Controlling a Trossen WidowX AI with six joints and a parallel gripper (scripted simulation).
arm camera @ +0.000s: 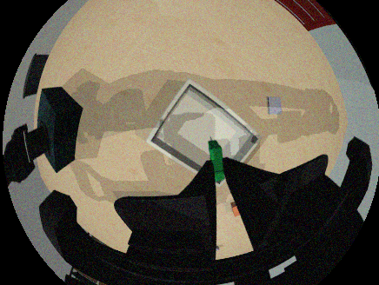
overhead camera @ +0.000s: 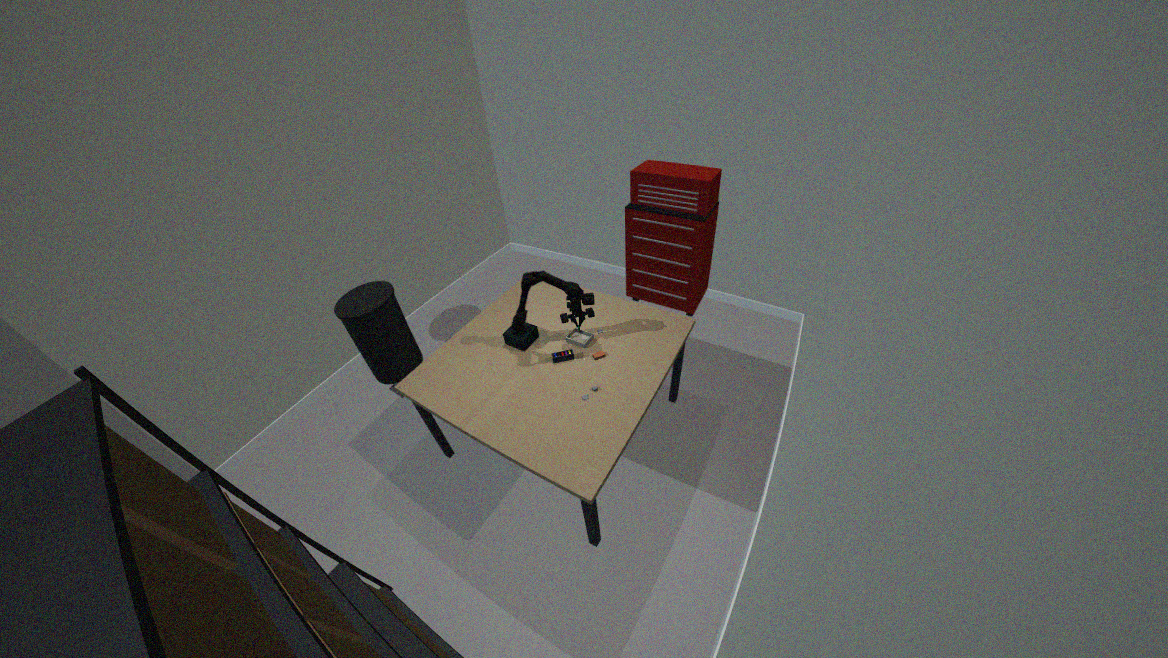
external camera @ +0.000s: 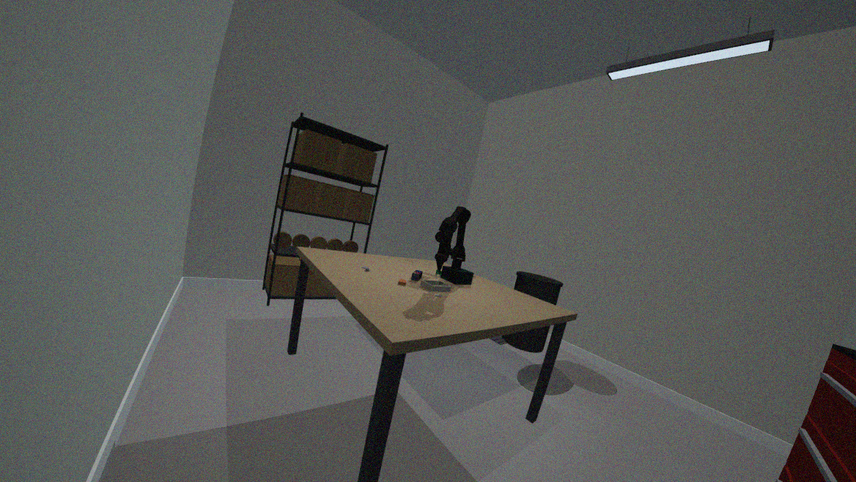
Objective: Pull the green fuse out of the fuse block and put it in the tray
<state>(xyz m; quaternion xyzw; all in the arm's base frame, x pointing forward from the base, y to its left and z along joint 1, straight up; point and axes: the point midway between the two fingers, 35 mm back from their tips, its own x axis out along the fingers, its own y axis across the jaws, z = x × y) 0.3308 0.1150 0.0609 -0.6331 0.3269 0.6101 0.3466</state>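
My gripper [overhead camera: 578,328] [external camera: 439,271] [arm camera: 216,163] is shut on the green fuse [arm camera: 216,154] [external camera: 438,273], which hangs down from the fingertips. In the wrist view the fuse's lower end shows against the inside of the tray [arm camera: 224,109] [overhead camera: 581,344] [external camera: 437,288]. The fingertips are above the tray's near part in that view; the exact height is hard to tell. The tray is a shallow grey open box and looks empty. The dark fuse block [overhead camera: 563,356] [external camera: 416,275] stands apart from the gripper, with coloured fuses in it. It is hidden behind the fingers in the wrist view.
An orange block [overhead camera: 599,355] [external camera: 401,282] [arm camera: 236,210] lies near the fuse block. A small pale lavender square [arm camera: 274,105] lies beyond the tray. Small items [overhead camera: 595,389] [external camera: 366,269] lie farther along the table. The arm's base [overhead camera: 520,335] [arm camera: 58,128] stands beside the tray.
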